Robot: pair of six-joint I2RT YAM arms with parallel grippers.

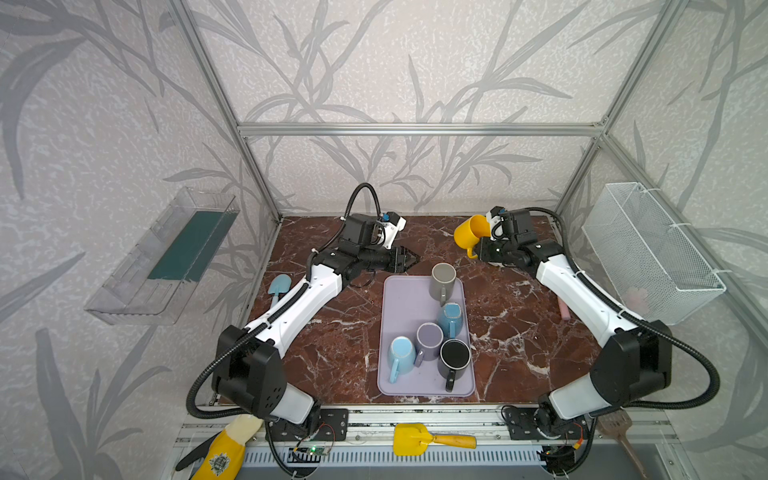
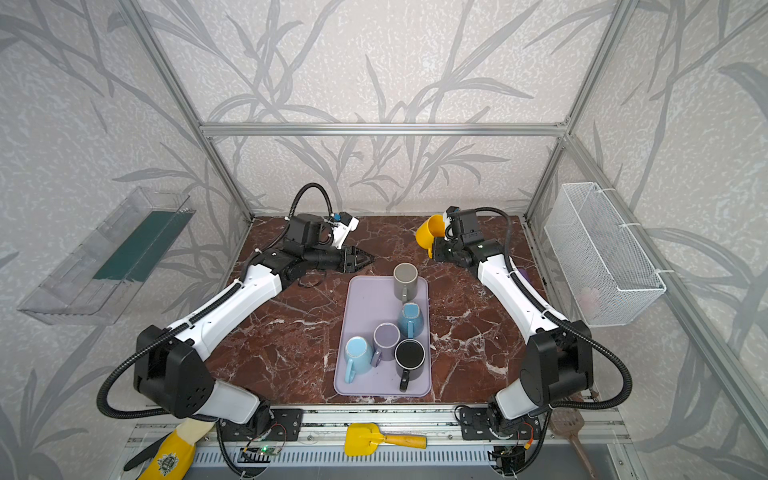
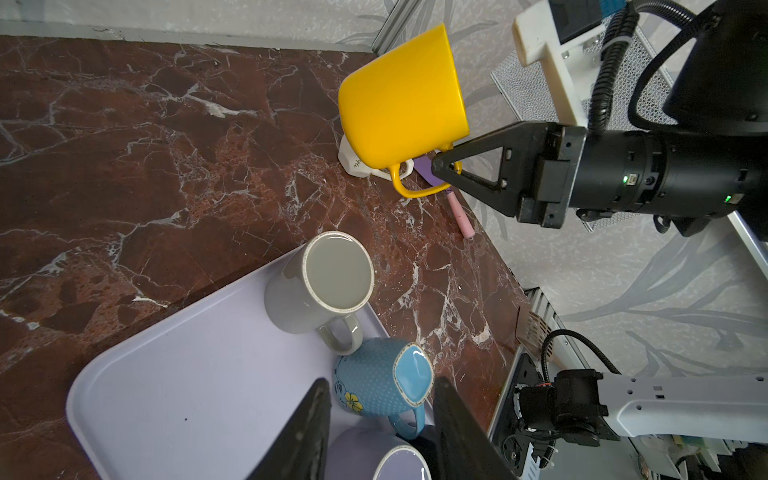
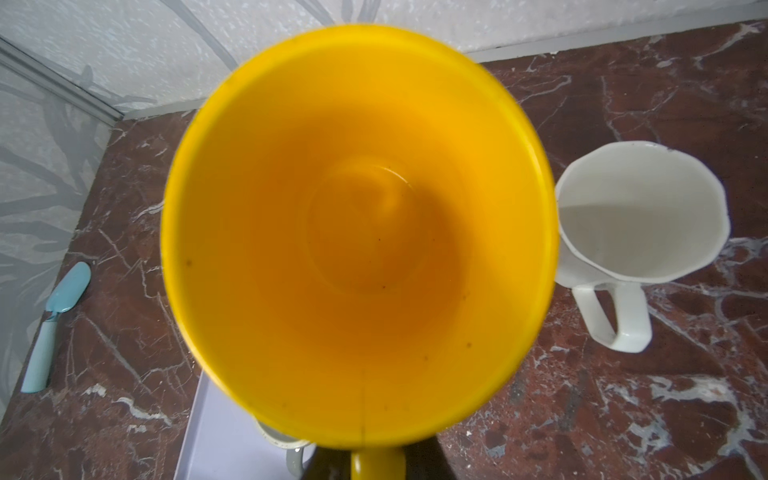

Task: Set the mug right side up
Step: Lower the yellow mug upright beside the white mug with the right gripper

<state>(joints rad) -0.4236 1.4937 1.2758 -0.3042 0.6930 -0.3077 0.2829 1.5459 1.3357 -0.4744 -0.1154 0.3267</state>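
holding yellow mug (image 3: 401, 95) by its handle (image 3: 411, 190) | right gripper (image 3: 441, 166) clamped | mug tilted sideways, mouth facing gripper

Yellow plastic mug (image 1: 471, 232), plain inside and out. Red-brown marble surface (image 1: 332, 353), white-veined. Pale lilac plastic tray (image 1: 405, 303). Grey ceramic mug (image 1: 442, 278), light blue ceramic mug (image 1: 402, 353), lilac ceramic mug (image 1: 429, 337), black ceramic mug (image 1: 455, 356). Blue dotted ceramic mug (image 3: 370, 382), yellow flower. Pale wallpaper (image 1: 374, 62), grey leaves.

White shells and black joint housings clad the left arm (image 1: 299, 303) and right arm (image 1: 569, 282); ribbed black conduit (image 3: 607, 70) loops along each. The right end effector (image 3: 439, 164) has black, triangular open-frame fingers (image 3: 482, 141), small screws and two green lights.
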